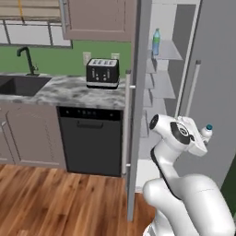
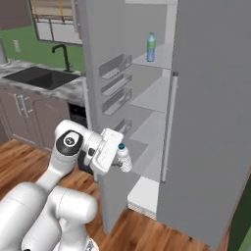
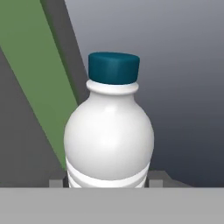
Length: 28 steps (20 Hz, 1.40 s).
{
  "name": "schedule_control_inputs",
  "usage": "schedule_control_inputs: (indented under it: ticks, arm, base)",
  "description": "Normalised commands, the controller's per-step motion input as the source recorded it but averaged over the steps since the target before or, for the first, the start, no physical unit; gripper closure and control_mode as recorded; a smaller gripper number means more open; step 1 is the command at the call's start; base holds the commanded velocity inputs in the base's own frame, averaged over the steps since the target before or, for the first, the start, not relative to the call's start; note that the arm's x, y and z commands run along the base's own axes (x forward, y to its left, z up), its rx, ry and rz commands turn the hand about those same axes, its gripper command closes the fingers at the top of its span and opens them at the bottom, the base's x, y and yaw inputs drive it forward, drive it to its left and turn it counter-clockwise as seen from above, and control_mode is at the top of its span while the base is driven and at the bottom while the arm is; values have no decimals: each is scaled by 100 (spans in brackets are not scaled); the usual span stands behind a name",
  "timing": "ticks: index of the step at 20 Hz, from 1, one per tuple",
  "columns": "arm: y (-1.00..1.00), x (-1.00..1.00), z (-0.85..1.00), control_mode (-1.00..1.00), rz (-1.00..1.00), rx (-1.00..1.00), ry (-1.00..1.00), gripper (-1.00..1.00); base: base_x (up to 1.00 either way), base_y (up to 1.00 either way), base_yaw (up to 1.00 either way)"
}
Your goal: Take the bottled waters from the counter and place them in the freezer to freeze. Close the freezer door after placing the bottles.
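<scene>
Item in hand: whitish round-shouldered plastic water bottle with a dark teal cap (image 3: 109, 131), clamped between the fingers (image 3: 152, 178) of the white robot gripper (image 2: 121, 159), upright in the hand view with the body filling the centre and the cap at 12 o'clock. Second item: blue-tinted clear bottle with a green cap (image 1: 156, 42), already standing on an upper white shelf of the freezer (image 2: 159, 105), at about 1 o'clock from the held bottle in the right base view. Tall grey freezer door with long bar handle (image 1: 136, 106) stands open, edge-on between the grey-white marbled counter (image 1: 69, 92) and the compartment. Step judged: carrying the second bottle in, roughly the latter half of the task. Next move calls for reaching forward onto a free lower shelf, setting the bottle upright, letting go, then swinging the door shut.
</scene>
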Motion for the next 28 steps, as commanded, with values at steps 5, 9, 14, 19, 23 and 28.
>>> schedule_control_inputs:
  ticks: [5, 9, 14, 19, 23, 28]
  arm:
    - [0, 0, 0, 100, 0, 0, 0, 100]
    - [0, 0, 0, 100, 0, 0, 0, 100]
    - [0, 0, 0, 100, 0, 0, 0, 100]
    - [0, 0, 0, 100, 0, 0, 0, 100]
    - [0, 0, 0, 100, 0, 0, 0, 100]
    - [0, 0, 0, 100, 0, 0, 0, 100]
  base:
    - [35, -53, 5]
    - [35, -63, 9]
    - [9, -46, 19]
    - [2, -8, 29]
    - [25, -35, 23]
    - [37, -34, 18]
